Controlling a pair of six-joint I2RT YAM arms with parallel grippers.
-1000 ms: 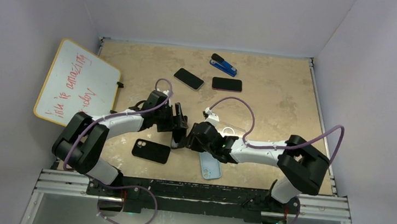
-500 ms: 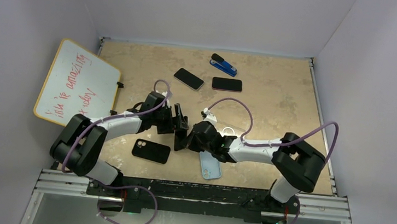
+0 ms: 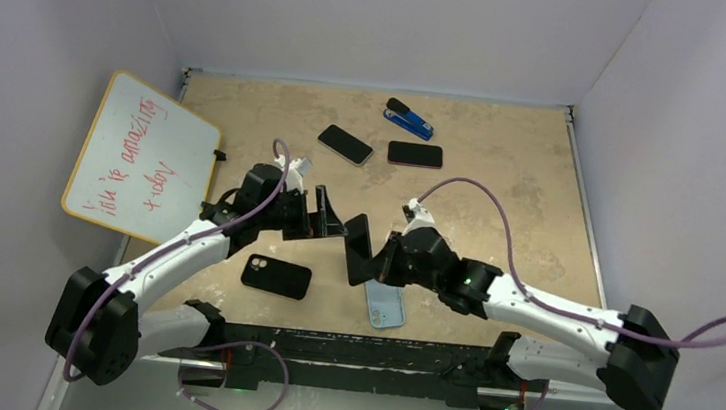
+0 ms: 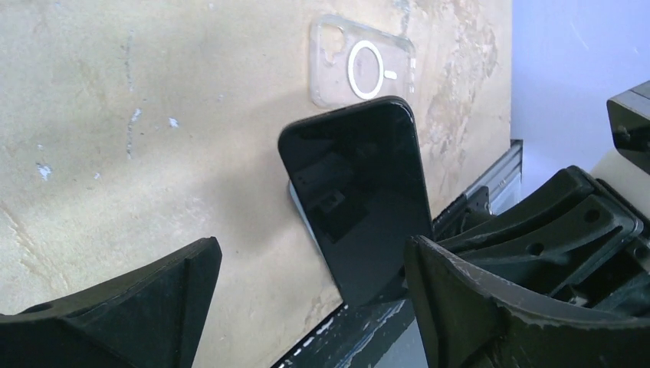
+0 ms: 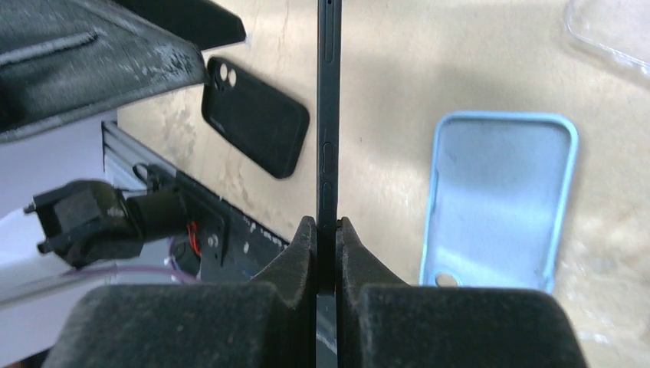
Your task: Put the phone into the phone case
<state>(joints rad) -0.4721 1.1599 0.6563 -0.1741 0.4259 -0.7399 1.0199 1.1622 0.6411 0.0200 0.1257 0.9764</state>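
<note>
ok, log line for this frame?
left gripper: open, not gripping | right gripper: shut on phone | blue case: empty, flat on table | phone in case: no

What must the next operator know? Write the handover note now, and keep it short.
Left tool: open, empty, facing the phone.
Right tool: shut on the phone's end, holding it on edge above the table.
Cases: the light blue case lies open side up beside the right tool. The clear case lies flat further off. Both are empty.
Done: the phone is gripped.
Left: lower the phone into a case, probably the light blue one, and press it in.
</note>
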